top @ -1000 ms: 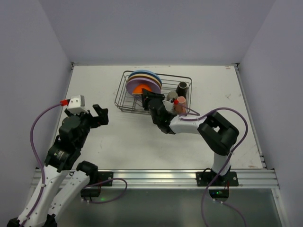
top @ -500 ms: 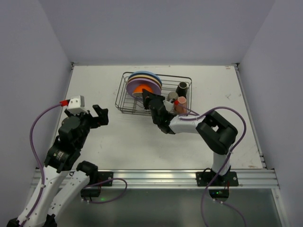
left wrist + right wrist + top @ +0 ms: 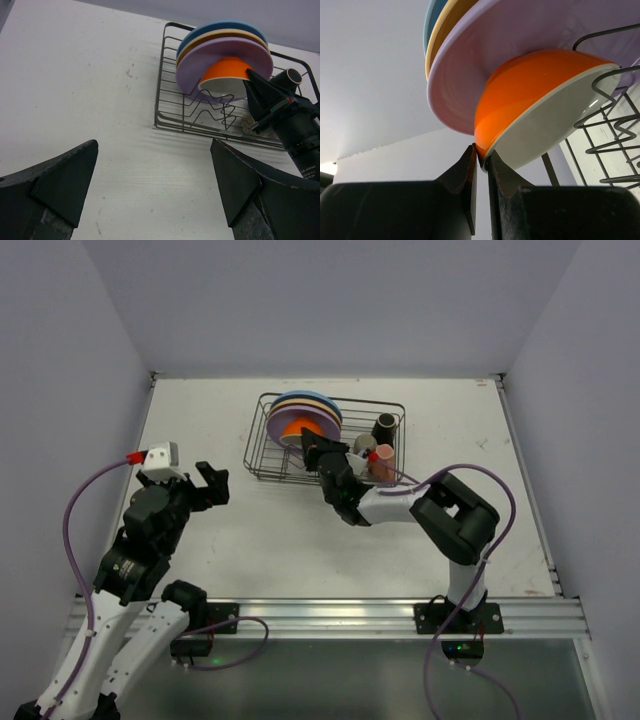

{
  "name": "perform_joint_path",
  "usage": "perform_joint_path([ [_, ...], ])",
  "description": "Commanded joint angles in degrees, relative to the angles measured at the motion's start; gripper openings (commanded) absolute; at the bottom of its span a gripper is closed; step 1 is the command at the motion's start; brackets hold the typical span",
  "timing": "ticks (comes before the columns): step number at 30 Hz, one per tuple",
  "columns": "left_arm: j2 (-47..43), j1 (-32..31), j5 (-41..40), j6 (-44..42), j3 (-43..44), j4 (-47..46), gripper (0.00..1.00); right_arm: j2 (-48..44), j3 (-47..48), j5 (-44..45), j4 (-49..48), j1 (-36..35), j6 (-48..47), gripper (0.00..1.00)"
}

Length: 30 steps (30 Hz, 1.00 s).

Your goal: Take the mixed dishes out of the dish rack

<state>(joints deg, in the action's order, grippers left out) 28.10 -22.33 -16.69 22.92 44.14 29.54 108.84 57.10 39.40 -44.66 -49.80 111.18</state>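
Observation:
The black wire dish rack [image 3: 262,455] holds upright plates, blue [image 3: 434,15], yellow [image 3: 445,35] and purple [image 3: 470,75]. An orange bowl [image 3: 530,95], white inside, leans tilted against the purple plate. My right gripper [image 3: 481,157] is shut on the bowl's lower rim, one finger on the orange outside, the other on the white inside. From above, the right gripper [image 3: 312,447] reaches into the rack's middle beside the bowl [image 3: 300,426]. My left gripper [image 3: 155,170] hangs open above bare table, well left of the rack [image 3: 165,100], with nothing between its fingers.
Small cups stand in the rack's right part: a dark brown one [image 3: 385,427], an olive-grey one [image 3: 363,444] and a pink one [image 3: 381,462]. Wire divider prongs [image 3: 615,135] rise just in front of the bowl. White walls bound the table at the back and sides.
My right gripper's fingers have closed onto the orange bowl's rim. The left arm has stayed where it was.

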Motion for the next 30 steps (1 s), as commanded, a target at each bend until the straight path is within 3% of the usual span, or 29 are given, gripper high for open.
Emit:
perform_joint_path([
  [1,-0.3,-0.5,-0.2,-1.5,-0.1,-1.9,1.0,0.4,-1.7,1.6,-6.8,0.2,-2.4,0.0],
  [11,-0.3,-0.5,-0.5,-1.4,-0.1,-1.9,1.0,2.9,-4.3,0.1,-26.2,0.4,-13.2,0.0],
  [20,-0.1,-0.6,-0.5,-1.4,0.0,-1.9,1.0,2.4,-5.8,-2.5,-32.0,0.7,-17.3,0.0],
  [30,-0.1,-0.5,-1.0,-1.3,0.0,-1.7,1.0,1.3,-7.9,-4.4,-31.2,0.7,-16.2,0.0],
])
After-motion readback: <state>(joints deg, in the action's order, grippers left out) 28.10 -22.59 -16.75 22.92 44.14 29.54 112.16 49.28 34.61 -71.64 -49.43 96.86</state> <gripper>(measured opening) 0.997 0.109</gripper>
